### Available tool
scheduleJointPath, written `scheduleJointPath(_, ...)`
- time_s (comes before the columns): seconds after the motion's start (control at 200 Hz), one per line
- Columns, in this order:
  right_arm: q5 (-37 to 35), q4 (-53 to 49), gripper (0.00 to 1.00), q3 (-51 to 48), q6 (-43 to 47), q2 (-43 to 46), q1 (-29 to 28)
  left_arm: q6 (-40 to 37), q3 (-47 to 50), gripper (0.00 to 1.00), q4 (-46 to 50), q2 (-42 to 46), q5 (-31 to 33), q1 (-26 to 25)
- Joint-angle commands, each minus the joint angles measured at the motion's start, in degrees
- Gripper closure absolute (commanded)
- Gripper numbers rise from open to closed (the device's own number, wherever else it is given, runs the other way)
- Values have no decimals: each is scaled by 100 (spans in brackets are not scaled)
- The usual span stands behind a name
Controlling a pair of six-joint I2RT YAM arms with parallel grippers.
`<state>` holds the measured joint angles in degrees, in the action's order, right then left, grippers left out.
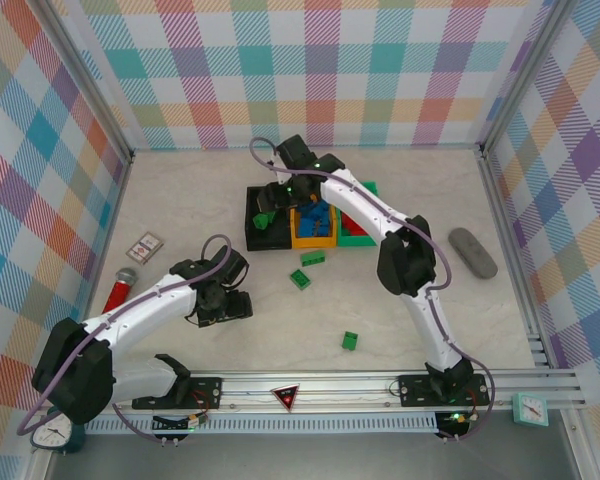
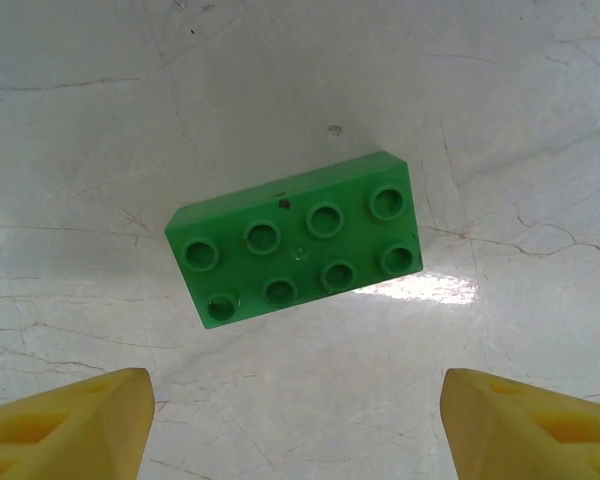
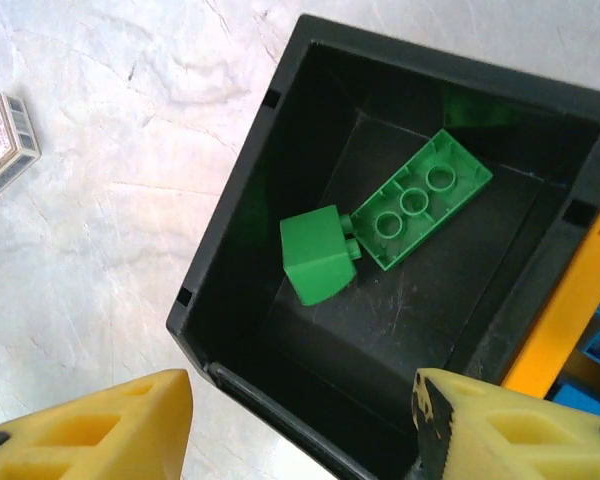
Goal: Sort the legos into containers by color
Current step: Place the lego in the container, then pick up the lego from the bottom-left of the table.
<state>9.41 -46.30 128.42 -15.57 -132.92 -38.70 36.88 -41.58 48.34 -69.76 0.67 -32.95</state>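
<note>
Presently the left end effector (image 2: 295,425) gapes wide over a green eight-stud lego (image 2: 298,240), the right end effector (image 3: 300,425) likewise over the black bin (image 3: 230,225).

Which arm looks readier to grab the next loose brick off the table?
Left. The left pincer, open, hangs just above a green brick lying studs-up on the table. The right pincer is open over the black bin instead.
</note>
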Motion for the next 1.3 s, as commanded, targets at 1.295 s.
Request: scheduleJointPath(1.295, -27, 648, 38, -3404, 161, 2410, -67, -66, -354, 34, -960, -1678, 43, 236)
